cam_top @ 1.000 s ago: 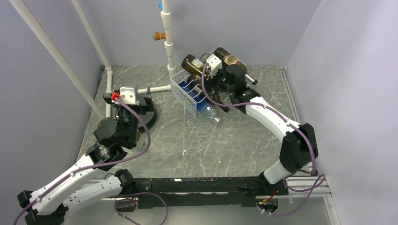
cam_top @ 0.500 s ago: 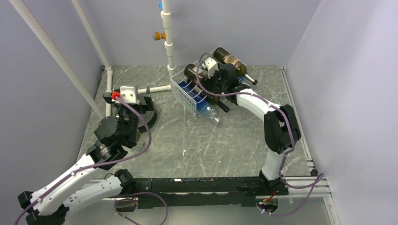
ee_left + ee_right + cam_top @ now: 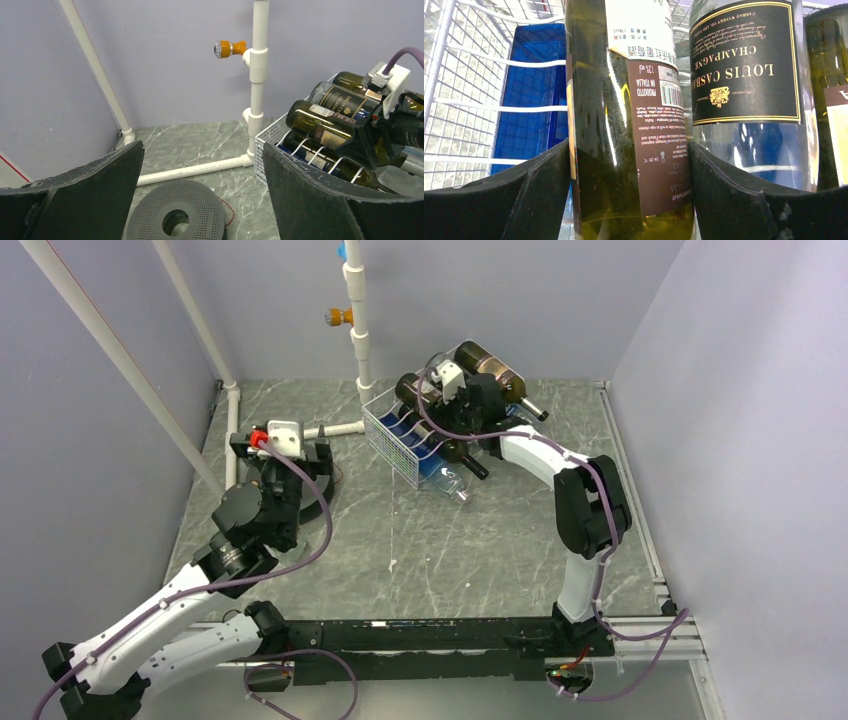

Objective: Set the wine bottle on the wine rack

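Note:
The white wire wine rack [image 3: 392, 442] stands at the back centre, with several bottles in and on it. My right gripper [image 3: 457, 418] is shut on a dark green wine bottle [image 3: 411, 391] that lies across the rack's top cradles. In the right wrist view the bottle [image 3: 624, 100] fills the gap between both pads [image 3: 541, 185] of that gripper [image 3: 630, 150], over the rack wires [image 3: 454, 75]. It also shows in the left wrist view [image 3: 320, 122]. My left gripper [image 3: 282, 462] is open and empty above the black spool [image 3: 322, 488], and shows open in its own view [image 3: 202, 150].
A labelled champagne bottle [image 3: 744, 65] lies right beside the held one. Another dark bottle [image 3: 490, 365] sits at the rack's far side, and a clear bottle [image 3: 447, 480] pokes from the lower tier. White pipes [image 3: 358, 330] stand behind. The spool [image 3: 175, 215] lies below the left fingers.
My right arm has folded in and carried the bottle down onto the rack top. My left gripper has shifted a little farther from the base.

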Motion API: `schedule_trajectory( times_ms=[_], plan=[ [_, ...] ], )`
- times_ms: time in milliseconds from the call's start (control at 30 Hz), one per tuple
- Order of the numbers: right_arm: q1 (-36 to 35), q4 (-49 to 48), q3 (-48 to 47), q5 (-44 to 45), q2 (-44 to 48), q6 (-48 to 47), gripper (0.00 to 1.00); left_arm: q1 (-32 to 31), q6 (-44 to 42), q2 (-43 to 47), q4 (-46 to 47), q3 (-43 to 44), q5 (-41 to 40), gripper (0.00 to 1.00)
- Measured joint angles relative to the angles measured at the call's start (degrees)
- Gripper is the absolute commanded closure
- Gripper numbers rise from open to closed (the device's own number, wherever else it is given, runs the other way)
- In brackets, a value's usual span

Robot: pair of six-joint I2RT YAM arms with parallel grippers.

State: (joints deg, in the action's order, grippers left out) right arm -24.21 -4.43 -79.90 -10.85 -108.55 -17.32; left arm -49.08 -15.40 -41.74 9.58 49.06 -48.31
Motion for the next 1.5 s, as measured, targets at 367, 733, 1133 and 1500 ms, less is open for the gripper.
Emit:
schedule_trajectory(
  times_ms=[367,733,1133,1500],
  plan=[
    [-0.72,0.44,-1.11,3.23,-1.01,1.14,0.41,0.02,-3.56,-2.27,1.05,-0.04,-0.61,0.06],
    [-2.84,1.11,-2.91,9.64,-2.43,-1.53,0.0,0.04,-8.92,-2.67,4.52,-1.2,-2.29,0.07],
    [-4.5,5.09,-9.53,14.12,-3.52,-0.52,0.0,0.04,-11.23,-0.57,6.05,-1.68,-2.64,0.06],
    [-15.67,12.59,-3.52,32.37,15.82,6.78,0.0,-0.09,-10.6,1.44,6.38,-1.95,-1.92,0.04]
  ],
)
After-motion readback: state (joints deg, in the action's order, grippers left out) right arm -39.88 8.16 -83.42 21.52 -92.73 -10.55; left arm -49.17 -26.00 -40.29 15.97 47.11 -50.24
